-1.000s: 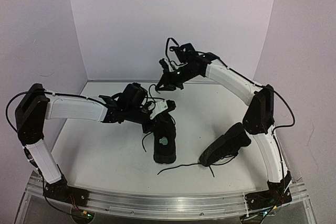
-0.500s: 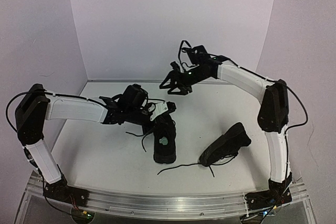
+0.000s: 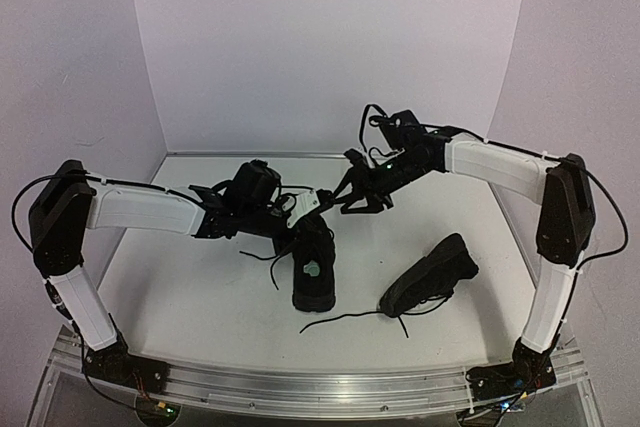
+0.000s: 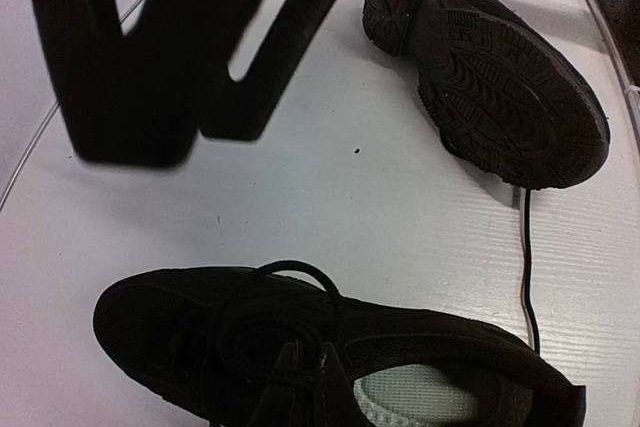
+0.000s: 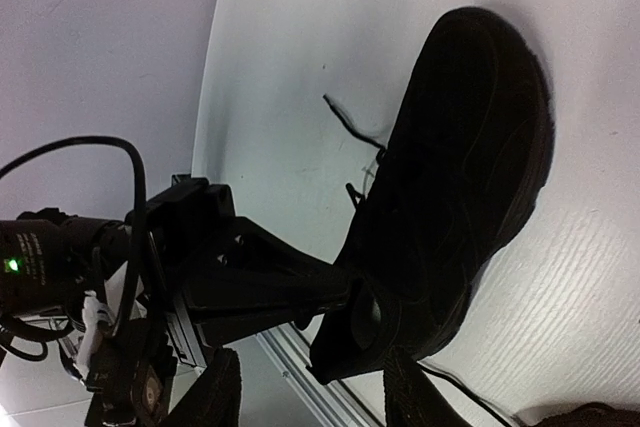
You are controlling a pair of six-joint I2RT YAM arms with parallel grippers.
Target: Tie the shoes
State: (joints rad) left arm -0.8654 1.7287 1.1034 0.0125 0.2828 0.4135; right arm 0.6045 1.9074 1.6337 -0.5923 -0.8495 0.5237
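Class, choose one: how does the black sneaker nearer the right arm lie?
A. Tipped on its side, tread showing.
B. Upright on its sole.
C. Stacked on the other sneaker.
A: the tipped black low-top sneaker shows its treaded sole to the left wrist view, apart from the upright black sneaker with a pale insole.

Upright shoe (image 4: 180, 332) lies near tipped shoe (image 4: 510, 87) showing its sole.

Bare table (image 3: 365, 257) between the shoes (image 3: 313, 272)
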